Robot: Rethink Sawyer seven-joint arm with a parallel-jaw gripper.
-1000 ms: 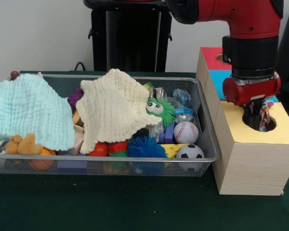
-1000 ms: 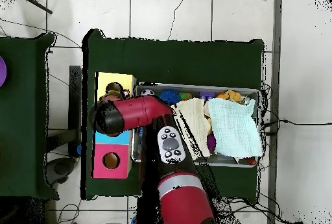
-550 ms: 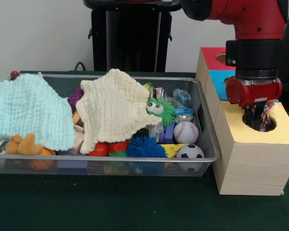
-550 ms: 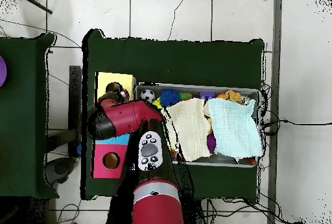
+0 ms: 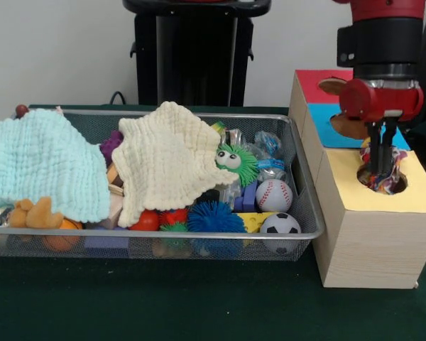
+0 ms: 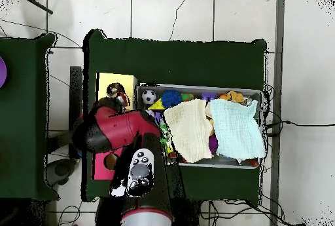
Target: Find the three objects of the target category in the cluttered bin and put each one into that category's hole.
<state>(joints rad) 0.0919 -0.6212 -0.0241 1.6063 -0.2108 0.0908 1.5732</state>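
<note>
- Hanging at a tilt over the wooden box (image 5: 373,234), the tool (image 5: 380,169) has its two dark fingers (image 5: 373,150) set narrowly, close together, their tips at the mouth of the hole in the yellow section (image 5: 420,190).
- A multicoloured rope toy (image 5: 384,179) sits in that hole directly at the fingertips; it touches or nearly touches them, but I cannot tell whether the fingers pinch it.
- Behind the tool in the front view, the box top carries a blue section (image 5: 334,117) and then a red section (image 5: 314,79), each with its own round hole.
- To the side of the tool, just beside the box on the dark green surface (image 5: 199,309), stands the wire mesh bin (image 5: 309,206).
- Nearest the tool in the bin lie a baseball (image 5: 273,195) and, in front of it, a small soccer ball (image 5: 280,225); a green fuzzy toy with eyes (image 5: 236,162) sits a little further off.
- A blue spiky ball (image 5: 214,217) rests against the bin's front wall, with a red ball (image 5: 146,221) beyond it.
- A cream cloth (image 5: 167,160) covers the middle of the bin and a pale blue cloth (image 5: 46,163) covers the end well apart from the tool.
- From overhead, the red arm (image 6: 121,130) covers most of the box, leaving the yellow section and its filled hole showing.
</note>
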